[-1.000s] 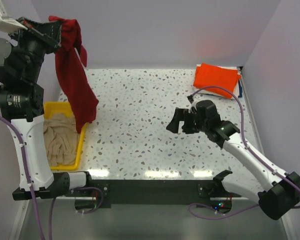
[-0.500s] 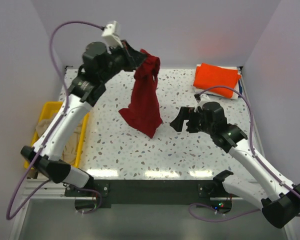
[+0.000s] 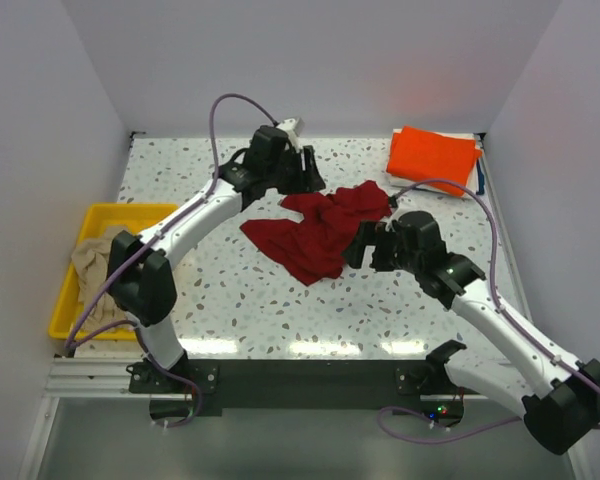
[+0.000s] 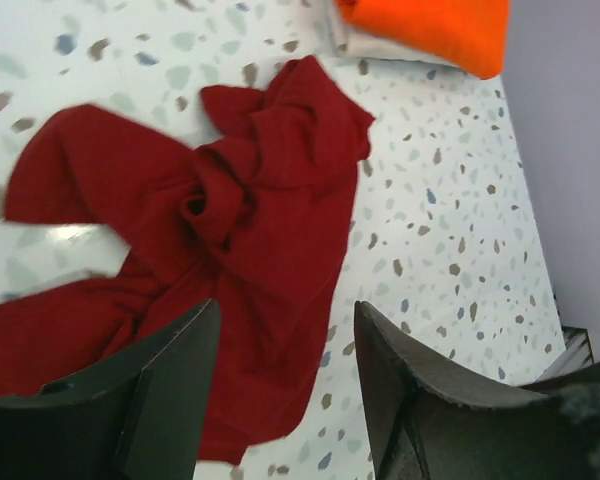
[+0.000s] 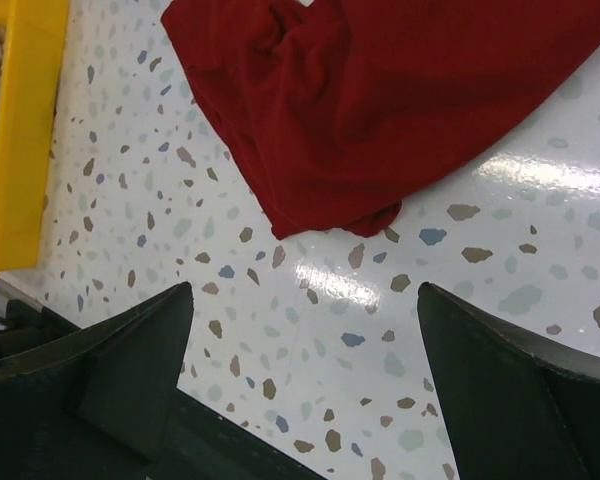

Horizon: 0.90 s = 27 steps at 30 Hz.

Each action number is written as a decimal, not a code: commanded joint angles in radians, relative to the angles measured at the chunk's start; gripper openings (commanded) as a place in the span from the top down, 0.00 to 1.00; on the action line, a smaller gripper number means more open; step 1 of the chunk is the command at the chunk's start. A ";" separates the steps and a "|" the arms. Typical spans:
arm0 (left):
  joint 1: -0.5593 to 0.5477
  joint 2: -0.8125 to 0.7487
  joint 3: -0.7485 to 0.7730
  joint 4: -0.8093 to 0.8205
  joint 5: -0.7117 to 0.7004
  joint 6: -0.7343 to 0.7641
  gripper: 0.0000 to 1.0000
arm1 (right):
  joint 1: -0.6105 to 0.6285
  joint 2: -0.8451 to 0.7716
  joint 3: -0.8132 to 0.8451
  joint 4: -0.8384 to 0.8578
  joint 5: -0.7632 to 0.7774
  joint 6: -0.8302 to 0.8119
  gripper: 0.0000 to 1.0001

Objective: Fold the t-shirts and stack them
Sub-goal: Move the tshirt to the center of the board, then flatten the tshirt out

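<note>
Tee [image 3: 320,235] in red heap on table [image 3: 230,290]

The dark red tee [image 3: 325,232] lies crumpled and twisted in the middle of the tabletop [image 3: 240,290]. The bright orange tee [image 3: 432,155] sits folded at the far right corner. The beige tee [image 3: 100,262] is bunched inside the yellow tray [image 3: 130,212].

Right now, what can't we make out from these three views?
- Red t-shirt: neck label unseen in any view; bunched folds hide it. Top view: right gripper covers its right edge.
- Beige t-shirt: top view, left arm overlaps the yellow tray, extent unclear; right wrist view cuts it at the edge.
- Orange t-shirt: left wrist view, top edge cuts it off; white layer beneath unidentifiable.
</note>
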<state>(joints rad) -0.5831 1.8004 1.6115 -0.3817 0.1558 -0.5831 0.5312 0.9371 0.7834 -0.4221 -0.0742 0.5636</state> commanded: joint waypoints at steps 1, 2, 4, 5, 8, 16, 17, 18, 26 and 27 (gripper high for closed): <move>0.160 -0.171 -0.126 -0.010 -0.032 -0.046 0.39 | 0.057 0.103 0.019 0.129 0.002 0.028 0.04; 0.205 -0.193 -0.175 0.000 -0.018 -0.094 0.42 | 0.081 0.136 0.052 0.149 0.046 0.028 0.05; 0.323 -0.249 -0.324 0.023 0.022 -0.129 0.45 | 0.149 0.264 0.106 0.157 0.095 0.013 0.07; 0.356 -0.278 -0.408 0.045 0.036 -0.150 0.46 | 0.170 0.308 0.172 0.154 0.150 0.010 0.11; 0.440 -0.309 -0.485 0.055 0.027 -0.164 0.48 | 0.228 0.509 0.311 0.157 0.206 0.001 0.20; 0.508 -0.355 -0.578 0.046 -0.001 -0.156 0.48 | 0.354 0.863 0.629 0.106 0.392 -0.048 0.25; 0.509 -0.361 -0.594 0.053 0.004 -0.159 0.48 | 0.360 0.920 0.683 0.083 0.402 -0.053 0.26; 0.509 -0.366 -0.604 0.064 0.011 -0.159 0.49 | 0.363 0.942 0.704 0.077 0.415 -0.063 0.27; 0.516 -0.401 -0.670 0.098 0.025 -0.162 0.49 | 0.372 1.072 0.795 0.078 0.482 -0.093 0.37; 0.517 -0.403 -0.673 0.099 0.028 -0.164 0.49 | 0.372 1.100 0.804 0.075 0.487 -0.093 0.38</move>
<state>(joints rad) -0.0776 1.4357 0.9539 -0.3374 0.1612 -0.7254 0.9077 2.0045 1.5230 -0.3485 0.3431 0.4900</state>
